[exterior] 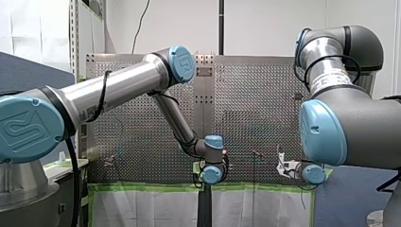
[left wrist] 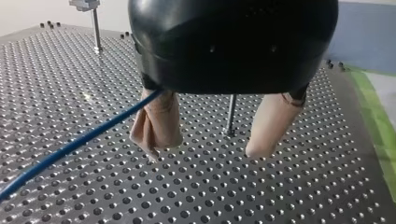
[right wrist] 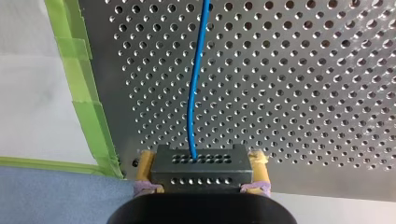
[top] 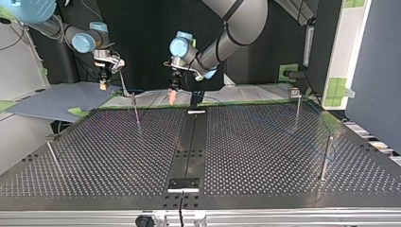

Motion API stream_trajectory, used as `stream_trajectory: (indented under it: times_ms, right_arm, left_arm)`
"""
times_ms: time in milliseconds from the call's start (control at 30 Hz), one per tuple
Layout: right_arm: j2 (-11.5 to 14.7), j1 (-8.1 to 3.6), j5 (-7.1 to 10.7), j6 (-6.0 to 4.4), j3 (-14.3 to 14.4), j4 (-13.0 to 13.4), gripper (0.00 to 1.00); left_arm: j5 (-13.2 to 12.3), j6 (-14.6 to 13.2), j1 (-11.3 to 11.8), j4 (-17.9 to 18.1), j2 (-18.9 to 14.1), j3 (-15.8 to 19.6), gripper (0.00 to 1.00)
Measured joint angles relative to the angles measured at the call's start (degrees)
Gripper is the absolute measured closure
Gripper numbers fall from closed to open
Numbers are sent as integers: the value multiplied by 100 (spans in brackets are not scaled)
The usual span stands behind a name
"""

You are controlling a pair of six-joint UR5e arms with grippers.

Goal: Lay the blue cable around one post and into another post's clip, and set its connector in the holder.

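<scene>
Clamped on both flanks by my right gripper [right wrist: 201,159], yellowish pads tight against it: dark, hole-dotted connector [right wrist: 201,169], up over the perforated table [right wrist: 303,93] near the green tape [right wrist: 88,93] along its edge, at the top view's far left. Running out of its face and away across the holes: blue cable [right wrist: 193,93]. Spread wide over the table's far middle, grasping nothing: beige pads of my left gripper [left wrist: 208,147], with the cable passing close beside one pad and a thin post [left wrist: 230,114] upright beyond the gap.

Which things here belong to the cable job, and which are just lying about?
Job: blue cable; connector, held in the right hand; posts; left hand, open.
Lying about: green tape; blue-grey sheet.
</scene>
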State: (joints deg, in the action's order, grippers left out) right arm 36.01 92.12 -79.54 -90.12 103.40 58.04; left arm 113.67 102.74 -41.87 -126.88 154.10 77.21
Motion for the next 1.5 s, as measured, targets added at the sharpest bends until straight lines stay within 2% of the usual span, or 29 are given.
stream_trajectory:
  times_ms: [100,133,167,200,267,333,500,567,600,667,700,767,800,867,1000,1133,1333,1500]
  right_arm:
    - [0,-3,-6,25,-31,-57,100]
    - [-1,-4,-6,28,-35,-65,100]
    - [0,-5,-5,31,-39,-73,100]
    - [0,-9,-5,34,-40,-88,100]
    - [-1,-11,-9,47,-44,-118,100]
    - [-1,-11,-32,72,-46,-164,100]
    - [-1,-13,-88,95,-45,-244,100]
    - [-1,-11,-97,99,-45,-259,100]
    - [-1,-5,-104,105,-45,-266,100]
    - [-1,7,-126,129,-44,-274,100]
    - [-1,13,-146,151,-45,-281,100]
    - [-1,23,-184,202,-44,-301,100]
    - [-1,29,-214,244,-44,-320,100]
    - [0,34,-263,307,-44,-350,100]
    - [-1,42,-343,380,-43,-389,100]
    - [-1,44,-370,376,-53,-355,100]
    - [-1,25,-373,221,-179,-315,100]
    - [-1,14,-367,167,-328,-338,100]
  left_arm:
    - [-17,0,1,56,-1,1,2]
    - [-24,0,1,67,0,1,11]
    - [-29,0,1,75,0,1,23]
    - [-34,0,1,83,0,1,23]
    - [-38,0,1,89,0,1,33]
    - [-39,-2,1,95,0,2,33]
    - [-30,-7,4,135,-3,2,42]
    - [-33,-8,3,143,-4,2,55]
    - [-35,-8,3,144,-4,2,55]
    - [-43,-9,3,142,-5,2,67]
    - [-54,-9,4,140,-5,2,67]
    - [-95,-15,4,139,-5,2,83]
    - [-137,-28,4,140,-4,2,83]
    - [-203,-64,3,143,-2,2,100]
    - [-350,-177,-9,155,-6,2,100]
    - [-501,-269,-23,182,-6,3,100]
    - [-486,-447,-39,130,-6,4,100]
    - [-389,-612,-39,30,-5,4,100]
